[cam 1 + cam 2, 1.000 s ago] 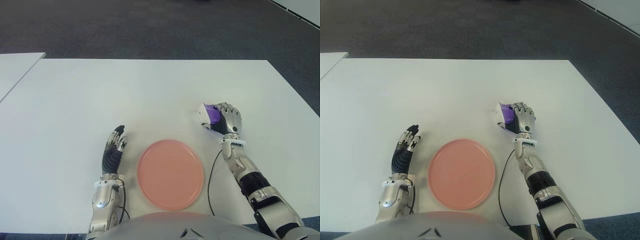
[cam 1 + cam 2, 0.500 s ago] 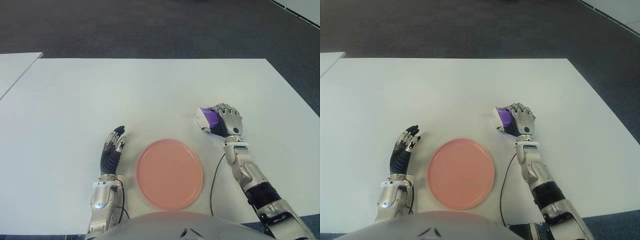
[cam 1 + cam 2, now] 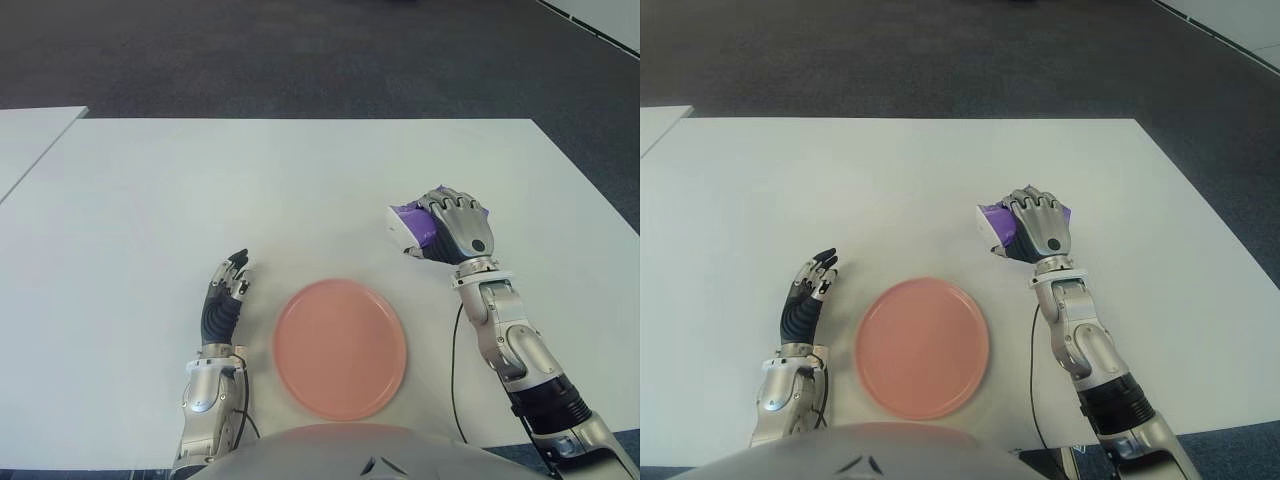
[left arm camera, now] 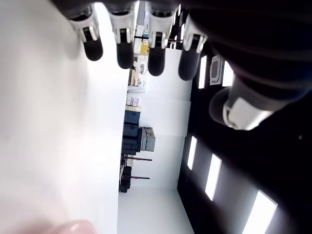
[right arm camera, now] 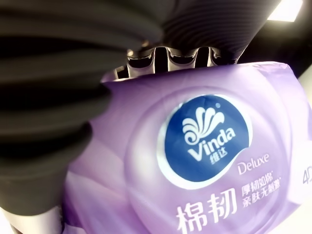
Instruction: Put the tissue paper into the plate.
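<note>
A purple and white tissue paper pack (image 3: pixel 408 222) is held in my right hand (image 3: pixel 452 228), whose fingers curl over it, to the right of and beyond the plate. In the right wrist view the pack (image 5: pixel 204 161) fills the picture, with fingers (image 5: pixel 48 73) wrapped around it. The pink plate (image 3: pixel 340 346) lies flat on the white table (image 3: pixel 250 190) near its front edge, with nothing on it. My left hand (image 3: pixel 226 297) shows left of the plate, fingers straight and relaxed, holding nothing.
A second white table (image 3: pixel 25 140) stands at the far left across a narrow gap. Dark carpet (image 3: pixel 300 50) lies beyond the table's far edge. A black cable (image 3: pixel 455 370) runs along my right forearm.
My right hand has lifted with the tissue pack in it and tilted, so the pack now sits higher and slightly further from me. The left hand and the plate have not moved.
</note>
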